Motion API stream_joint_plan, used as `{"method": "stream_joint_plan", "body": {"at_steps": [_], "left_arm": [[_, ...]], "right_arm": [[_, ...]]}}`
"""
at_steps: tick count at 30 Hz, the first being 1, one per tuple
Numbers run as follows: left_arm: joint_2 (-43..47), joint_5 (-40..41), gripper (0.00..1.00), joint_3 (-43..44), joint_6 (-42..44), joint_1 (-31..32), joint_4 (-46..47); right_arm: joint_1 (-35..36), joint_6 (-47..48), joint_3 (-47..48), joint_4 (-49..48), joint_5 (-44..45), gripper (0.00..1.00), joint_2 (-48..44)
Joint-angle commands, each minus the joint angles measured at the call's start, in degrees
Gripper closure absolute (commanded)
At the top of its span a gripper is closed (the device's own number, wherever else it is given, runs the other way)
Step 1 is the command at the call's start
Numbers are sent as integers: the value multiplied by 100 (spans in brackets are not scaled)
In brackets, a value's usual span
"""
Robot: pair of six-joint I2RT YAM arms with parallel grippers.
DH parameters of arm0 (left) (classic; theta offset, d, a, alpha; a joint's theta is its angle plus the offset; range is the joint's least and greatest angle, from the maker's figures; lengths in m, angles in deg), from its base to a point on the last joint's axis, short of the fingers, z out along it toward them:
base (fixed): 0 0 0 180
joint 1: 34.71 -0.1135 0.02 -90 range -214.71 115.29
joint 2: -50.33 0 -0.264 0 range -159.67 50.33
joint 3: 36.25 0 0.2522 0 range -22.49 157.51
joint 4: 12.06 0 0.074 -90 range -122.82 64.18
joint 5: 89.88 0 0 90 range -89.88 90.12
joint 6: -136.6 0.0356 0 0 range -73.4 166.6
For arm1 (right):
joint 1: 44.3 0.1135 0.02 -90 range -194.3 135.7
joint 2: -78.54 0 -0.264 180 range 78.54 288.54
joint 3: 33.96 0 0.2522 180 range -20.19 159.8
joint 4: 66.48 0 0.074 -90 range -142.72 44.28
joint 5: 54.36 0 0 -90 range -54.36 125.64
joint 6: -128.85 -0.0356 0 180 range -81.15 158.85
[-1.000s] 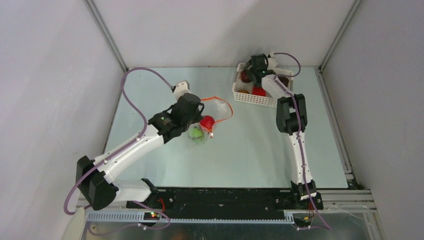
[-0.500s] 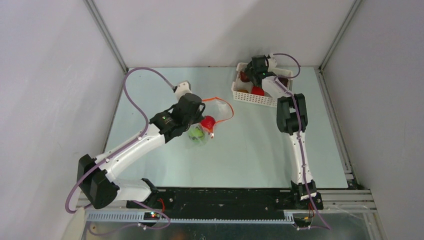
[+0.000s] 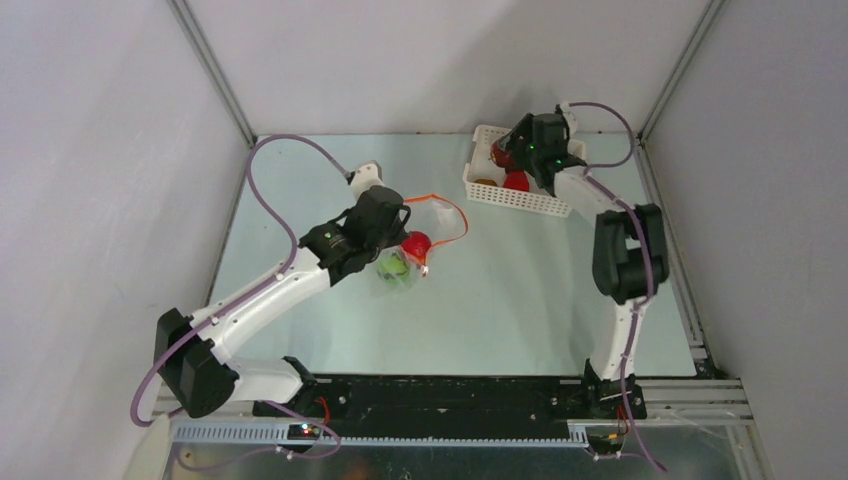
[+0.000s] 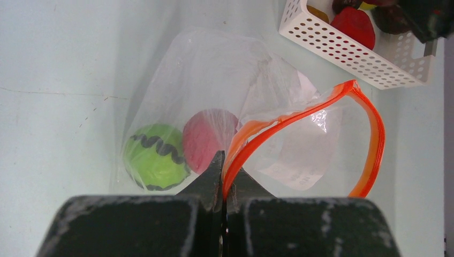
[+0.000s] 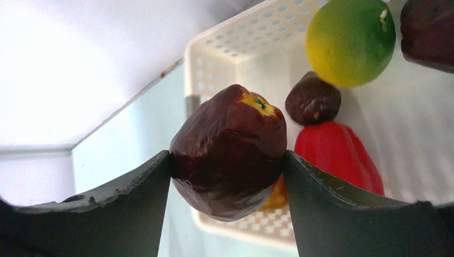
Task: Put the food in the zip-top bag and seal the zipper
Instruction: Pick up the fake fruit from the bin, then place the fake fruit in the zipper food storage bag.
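Observation:
The clear zip-top bag (image 4: 225,80) lies left of the table's centre, its mouth held open. My left gripper (image 4: 224,160) is shut on the bag's orange-red zipper (image 4: 369,123), pinching the strip near one end. Two pieces of food show inside the bag, a bright green ball (image 4: 154,156) and a red ball (image 4: 206,140). My right gripper (image 5: 227,155) hangs over the white basket (image 5: 225,59), shut on a dark maroon fruit (image 5: 230,144). From above, that gripper (image 3: 512,152) is at the basket's far side, and the left gripper (image 3: 402,228) sits by the bag (image 3: 435,215).
The perforated basket (image 3: 520,200) stands at the back right and holds a yellow-green fruit (image 5: 350,40), a small maroon fruit (image 5: 313,99), a red fruit (image 5: 337,155) and another dark one (image 5: 428,32). Grey walls close in the table on three sides.
My right gripper has shut on the maroon fruit in the basket and lifted it, while its arm swung out to the right. The left arm and bag have not moved.

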Motion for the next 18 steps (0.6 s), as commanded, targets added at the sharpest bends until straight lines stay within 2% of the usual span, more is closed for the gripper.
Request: {"method": "stream_joint_plan", "body": {"at_steps": [1, 5, 11, 14, 18], "left_arm": [[115, -49, 100, 122, 22, -29, 154], [123, -35, 100, 110, 24, -34, 175], [165, -41, 100, 101, 28, -31, 235], [208, -138, 100, 77, -20, -30, 279], [289, -308, 100, -14, -51, -23, 392]], "right_arm": [[-13, 642, -1013, -832, -768, 69, -1548], [81, 1078, -1626, -599, -1269, 69, -2675], [436, 1489, -2415, -400, -2478, 70, -4242], [898, 1684, -3065, -643, -2888, 71, -5070], [1493, 1896, -3584, -729, -3311, 72, -5564]]}}
